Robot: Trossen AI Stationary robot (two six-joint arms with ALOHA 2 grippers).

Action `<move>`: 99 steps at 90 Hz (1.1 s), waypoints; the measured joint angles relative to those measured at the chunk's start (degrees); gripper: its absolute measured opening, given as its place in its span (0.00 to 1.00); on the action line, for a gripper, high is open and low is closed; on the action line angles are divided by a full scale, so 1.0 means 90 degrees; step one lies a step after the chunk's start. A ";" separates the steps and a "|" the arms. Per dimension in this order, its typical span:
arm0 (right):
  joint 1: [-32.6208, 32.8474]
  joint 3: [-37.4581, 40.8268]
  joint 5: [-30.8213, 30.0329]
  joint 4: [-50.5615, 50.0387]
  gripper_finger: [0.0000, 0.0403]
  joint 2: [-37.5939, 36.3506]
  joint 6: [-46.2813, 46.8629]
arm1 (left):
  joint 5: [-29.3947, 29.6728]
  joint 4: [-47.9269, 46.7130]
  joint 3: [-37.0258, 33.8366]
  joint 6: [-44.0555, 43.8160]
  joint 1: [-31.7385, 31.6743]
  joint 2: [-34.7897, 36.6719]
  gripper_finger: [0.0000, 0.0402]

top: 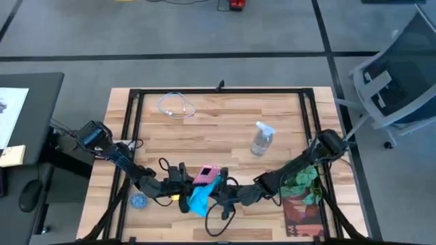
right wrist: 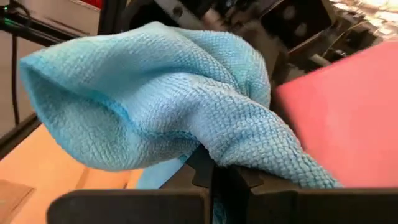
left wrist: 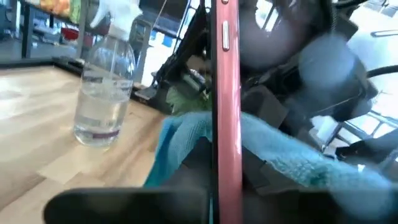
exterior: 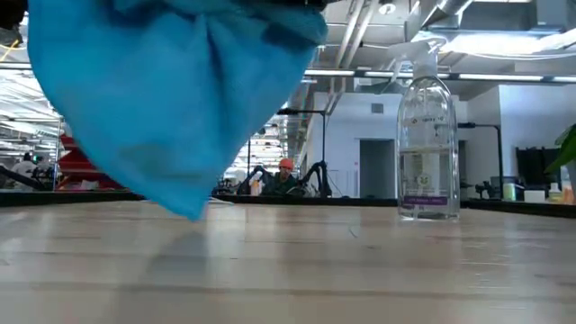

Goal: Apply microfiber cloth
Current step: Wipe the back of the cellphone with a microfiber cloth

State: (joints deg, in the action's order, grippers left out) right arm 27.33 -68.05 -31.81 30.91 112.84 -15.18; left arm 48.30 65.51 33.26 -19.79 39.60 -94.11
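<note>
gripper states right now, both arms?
Left gripper: shut on the pink phone, held on edge.
Right gripper: shut on the microfiber cloth, bunched and held above the table beside the phone.

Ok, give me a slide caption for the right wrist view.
Right gripper shut on the bunched microfiber cloth, held up beside a pink-cased phone.

microfiber cloth (top: 199, 199) between both pincers, spray bottle (top: 261, 139) behind, right
</note>
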 joint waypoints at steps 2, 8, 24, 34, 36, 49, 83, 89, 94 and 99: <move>0.0000 0.0001 0.0002 -0.0046 0.00 0.0003 0.0010 | 0.0004 0.0010 0.0000 0.0002 -0.0006 0.0000 0.00; 0.0019 0.0002 -0.0084 -0.0072 0.00 0.0012 -0.0071 | 0.0002 0.0008 0.0000 -0.0003 -0.0008 0.0000 0.00; 0.0316 0.0010 -0.1683 -0.0180 0.00 -0.0197 -0.0947 | 0.0072 0.0047 0.0012 -0.0078 0.0029 0.0012 0.00; 0.0473 0.0010 -0.2501 -0.0262 0.00 -0.0346 -0.1232 | 0.0055 0.0076 0.0012 -0.0119 0.0029 0.0012 0.00; 0.0490 0.0010 -0.2548 -0.0264 0.00 -0.0371 -0.1242 | 0.0047 0.0076 0.0012 -0.0122 0.0030 0.0012 0.00; 0.0490 0.0016 -0.1990 -0.0320 0.00 -0.0415 -0.0969 | -0.0084 0.0125 0.0012 -0.0057 0.0040 0.0012 0.00; 0.0060 -0.0016 -0.0377 -0.0149 0.00 -0.0121 -0.0630 | -0.0026 0.0075 0.0049 0.0077 0.0014 0.0007 0.00; 0.0066 -0.0017 -0.0426 -0.0346 0.00 -0.0132 -0.0664 | -0.0030 0.0029 0.0049 0.0066 0.0012 0.0005 0.01; 0.0116 -0.0017 -0.0668 -0.0411 0.00 -0.0147 -0.0746 | -0.0012 0.0006 0.0049 0.0053 0.0012 0.0002 0.01; 0.0204 -0.0017 -0.1045 -0.0438 0.00 -0.0183 -0.0890 | -0.0005 -0.0044 0.0063 0.0003 0.0012 0.0002 0.01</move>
State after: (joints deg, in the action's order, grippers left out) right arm 29.17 -68.20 -41.22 26.97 111.19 -23.19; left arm 48.26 65.12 33.83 -19.76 39.70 -94.08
